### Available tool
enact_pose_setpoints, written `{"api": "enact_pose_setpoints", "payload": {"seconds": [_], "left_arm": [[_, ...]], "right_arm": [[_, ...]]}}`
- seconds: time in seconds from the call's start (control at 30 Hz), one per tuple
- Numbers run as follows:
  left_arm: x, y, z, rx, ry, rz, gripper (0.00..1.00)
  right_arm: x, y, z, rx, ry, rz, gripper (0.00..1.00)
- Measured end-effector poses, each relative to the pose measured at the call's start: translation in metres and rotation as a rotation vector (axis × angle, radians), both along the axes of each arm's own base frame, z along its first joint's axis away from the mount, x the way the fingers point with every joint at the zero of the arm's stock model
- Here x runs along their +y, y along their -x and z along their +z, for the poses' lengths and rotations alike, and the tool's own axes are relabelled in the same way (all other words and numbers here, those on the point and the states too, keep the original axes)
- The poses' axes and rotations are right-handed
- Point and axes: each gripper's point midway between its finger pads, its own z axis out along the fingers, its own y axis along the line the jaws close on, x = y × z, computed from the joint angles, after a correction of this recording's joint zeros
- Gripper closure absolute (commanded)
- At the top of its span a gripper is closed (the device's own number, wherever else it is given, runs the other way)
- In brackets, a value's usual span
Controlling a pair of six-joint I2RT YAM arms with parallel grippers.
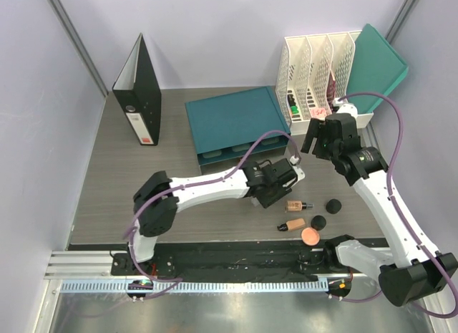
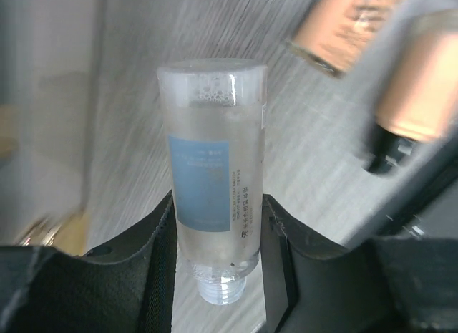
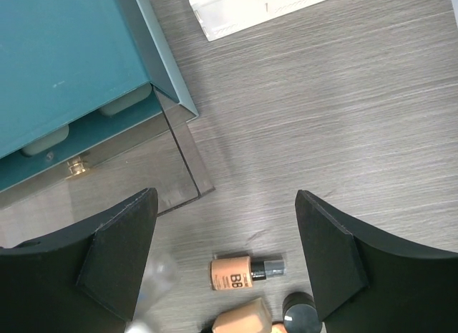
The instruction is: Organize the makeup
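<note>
Just in front of the teal drawer box, the left pincer clamps the clear bottle near its neck, long axis pointing outward, while the right pincer gapes empty.

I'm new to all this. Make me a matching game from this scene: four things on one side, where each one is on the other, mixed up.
1 clear bottle
2 peach disc
3 binder
4 drawer box

A near the front edge of the table
B teal, at the middle back
C held in the left gripper
D standing at the back left

Pairs: 1-C, 2-A, 3-D, 4-B
</note>
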Motion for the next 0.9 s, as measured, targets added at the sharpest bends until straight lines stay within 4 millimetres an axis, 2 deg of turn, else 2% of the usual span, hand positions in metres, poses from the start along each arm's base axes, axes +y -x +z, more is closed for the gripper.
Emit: {"api": "enact_pose_setpoints", "payload": {"seconds": [0.17,0.23,0.33,0.57,0.77,0.9], "left_arm": [[-0.002,0.016,0.051,-0.038,0.092,-0.071,1.0],[-0.003,0.022,0.067,-0.061,0.117,-0.094,1.0],[-0.001,0.019,0.082,-0.127,0.116,-0.096,1.0],[0.009,-0.022,0.117,-0.331,0.074,-0.036,1.0],[0.012,-0.056,0.144,-0.401,0.102,0.038,1.0],[0.015,-0.085,0.154,-0.417,0.12,0.101,0.9]], "right_arm": [[0.003,-0.006,-0.005,0.01,-0.004,0.007,0.17],[0.004,-0.01,-0.008,0.017,-0.004,0.011,0.17],[0.008,-0.014,-0.013,0.029,-0.007,0.019,0.17],[0.014,-0.019,-0.018,0.042,-0.025,0.041,0.17],[0.016,-0.021,-0.016,0.03,-0.031,0.042,0.17],[0.015,-0.021,-0.016,0.029,-0.031,0.041,0.15]]}}
